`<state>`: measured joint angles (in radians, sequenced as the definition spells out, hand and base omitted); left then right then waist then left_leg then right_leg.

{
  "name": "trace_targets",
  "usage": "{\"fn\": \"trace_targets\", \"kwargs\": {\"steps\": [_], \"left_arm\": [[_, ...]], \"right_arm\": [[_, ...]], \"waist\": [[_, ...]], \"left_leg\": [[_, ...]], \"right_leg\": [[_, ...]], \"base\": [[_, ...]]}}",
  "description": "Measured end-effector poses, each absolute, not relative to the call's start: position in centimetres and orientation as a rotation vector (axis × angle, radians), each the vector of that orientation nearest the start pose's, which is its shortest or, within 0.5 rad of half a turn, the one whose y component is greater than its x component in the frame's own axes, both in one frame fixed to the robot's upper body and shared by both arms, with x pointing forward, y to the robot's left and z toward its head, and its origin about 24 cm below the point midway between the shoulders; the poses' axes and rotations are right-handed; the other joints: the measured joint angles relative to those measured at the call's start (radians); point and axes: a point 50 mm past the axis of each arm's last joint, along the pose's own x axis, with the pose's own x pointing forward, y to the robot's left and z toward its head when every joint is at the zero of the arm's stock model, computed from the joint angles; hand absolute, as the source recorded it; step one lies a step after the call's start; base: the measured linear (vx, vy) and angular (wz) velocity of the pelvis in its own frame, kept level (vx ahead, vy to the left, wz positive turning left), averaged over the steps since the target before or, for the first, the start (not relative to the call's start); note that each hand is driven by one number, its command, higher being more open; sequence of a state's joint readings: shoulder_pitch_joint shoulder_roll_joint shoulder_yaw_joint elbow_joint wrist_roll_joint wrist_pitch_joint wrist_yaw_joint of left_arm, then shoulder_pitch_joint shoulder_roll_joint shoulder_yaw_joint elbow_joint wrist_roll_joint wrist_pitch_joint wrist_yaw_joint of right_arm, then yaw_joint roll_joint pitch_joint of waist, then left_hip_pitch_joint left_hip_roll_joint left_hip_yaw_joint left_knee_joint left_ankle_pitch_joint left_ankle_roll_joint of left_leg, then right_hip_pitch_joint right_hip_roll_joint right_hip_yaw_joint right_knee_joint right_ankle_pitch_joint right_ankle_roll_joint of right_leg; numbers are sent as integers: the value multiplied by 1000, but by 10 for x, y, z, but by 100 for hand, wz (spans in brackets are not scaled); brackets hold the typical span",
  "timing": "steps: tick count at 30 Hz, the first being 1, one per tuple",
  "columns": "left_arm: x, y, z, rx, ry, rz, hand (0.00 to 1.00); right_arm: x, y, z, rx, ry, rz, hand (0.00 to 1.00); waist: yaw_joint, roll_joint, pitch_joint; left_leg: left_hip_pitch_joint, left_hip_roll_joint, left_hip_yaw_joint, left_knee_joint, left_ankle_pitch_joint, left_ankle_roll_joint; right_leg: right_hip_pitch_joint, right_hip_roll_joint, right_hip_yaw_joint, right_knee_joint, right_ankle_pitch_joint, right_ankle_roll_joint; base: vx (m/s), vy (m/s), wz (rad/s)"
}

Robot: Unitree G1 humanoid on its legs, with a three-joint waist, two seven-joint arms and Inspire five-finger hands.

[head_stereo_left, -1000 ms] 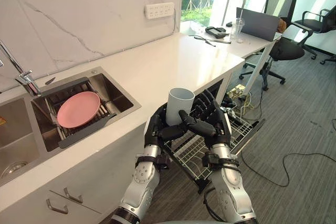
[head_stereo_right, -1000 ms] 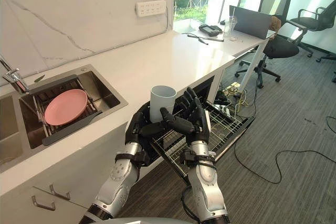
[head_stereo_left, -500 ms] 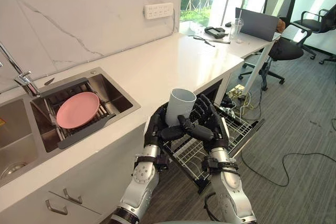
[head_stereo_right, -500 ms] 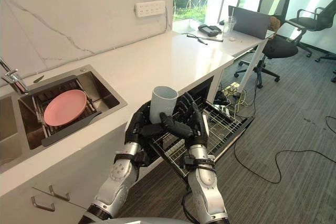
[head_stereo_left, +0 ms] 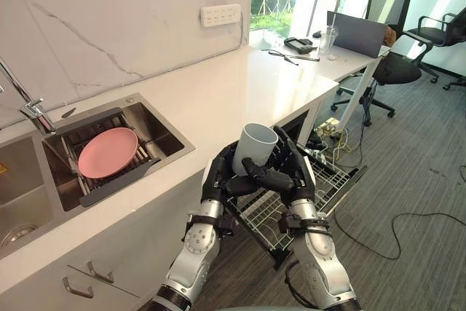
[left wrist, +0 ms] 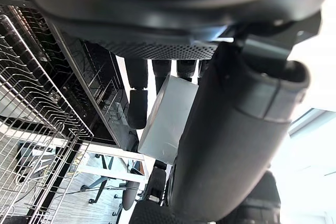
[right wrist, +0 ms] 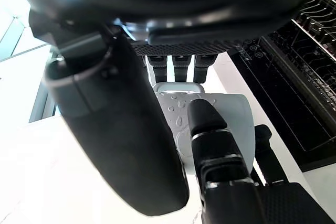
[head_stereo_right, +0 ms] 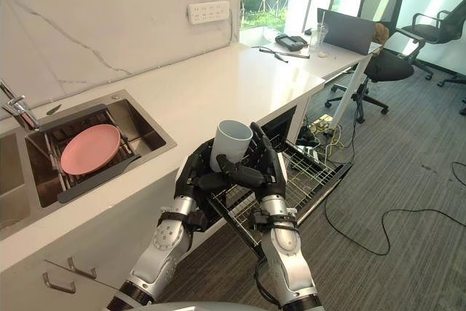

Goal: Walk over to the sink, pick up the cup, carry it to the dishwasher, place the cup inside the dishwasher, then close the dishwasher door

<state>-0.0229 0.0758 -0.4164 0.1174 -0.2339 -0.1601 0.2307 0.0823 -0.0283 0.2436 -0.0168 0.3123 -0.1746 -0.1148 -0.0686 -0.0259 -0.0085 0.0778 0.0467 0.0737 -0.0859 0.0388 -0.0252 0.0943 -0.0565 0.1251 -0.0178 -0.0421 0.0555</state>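
Note:
A pale grey cup (head_stereo_left: 255, 146) is held between both hands in front of the counter edge, tilted with its mouth toward the far right. My left hand (head_stereo_left: 220, 174) curls round its near-left side and my right hand (head_stereo_left: 290, 172) wraps its right side, thumb across the front. The wrist views show the cup (left wrist: 167, 119) (right wrist: 210, 121) clasped between fingers and thumb. Below the hands, the dishwasher's wire rack (head_stereo_left: 263, 213) is pulled out over the lowered door (head_stereo_left: 349, 178).
A steel sink (head_stereo_left: 164, 130) at the left holds a pink plate (head_stereo_left: 108, 151) on a rack; its tap (head_stereo_left: 28, 105) stands behind. The white counter (head_stereo_left: 233, 85) runs toward a desk with a laptop (head_stereo_left: 359, 33). Office chairs (head_stereo_left: 397, 63) and floor cables (head_stereo_left: 397, 223) lie to the right.
The cup has tipped from nearly upright to leaning right and away, and both hands have turned with it. The hands stay over the rack.

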Motion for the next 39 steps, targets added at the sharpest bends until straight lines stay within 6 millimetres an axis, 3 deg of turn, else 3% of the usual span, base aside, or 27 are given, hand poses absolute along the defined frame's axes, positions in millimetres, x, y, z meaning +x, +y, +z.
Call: {"fn": "trace_targets", "kwargs": {"steps": [8,9,25,26,39], "left_arm": [[241,76,27,-155,12,-165,30],[241,76,28,-155,11,-165,30],[241,75,28,-150,9,-173,30],[241,75,28,-150,9,-173,90],[230,68,45,-231,-53,-218,90]], "right_arm": [[237,-108,43,333,-57,74,90],[238,-107,44,333,-57,75,30],[243,-111,39,415,-10,47,30],[243,-111,39,419,-9,46,30],[247,-135,46,443,-64,-60,30]], "waist": [[2,0,0],[2,0,0],[4,0,0],[4,0,0],[4,0,0]], "left_leg": [[-1,0,-1,0,0,0],[-1,0,-1,0,0,0],[-10,1,-4,5,0,0],[-10,1,-4,6,0,0],[-9,-6,-1,0,0,0]], "right_leg": [[0,1,-1,0,0,0],[0,1,-1,0,0,0],[-6,2,-2,1,1,-1],[-6,2,-2,1,1,-1],[-9,2,-1,2,0,-1]], "base": [[0,0,0],[0,0,0],[0,0,0],[0,0,0],[0,0,0]]}}
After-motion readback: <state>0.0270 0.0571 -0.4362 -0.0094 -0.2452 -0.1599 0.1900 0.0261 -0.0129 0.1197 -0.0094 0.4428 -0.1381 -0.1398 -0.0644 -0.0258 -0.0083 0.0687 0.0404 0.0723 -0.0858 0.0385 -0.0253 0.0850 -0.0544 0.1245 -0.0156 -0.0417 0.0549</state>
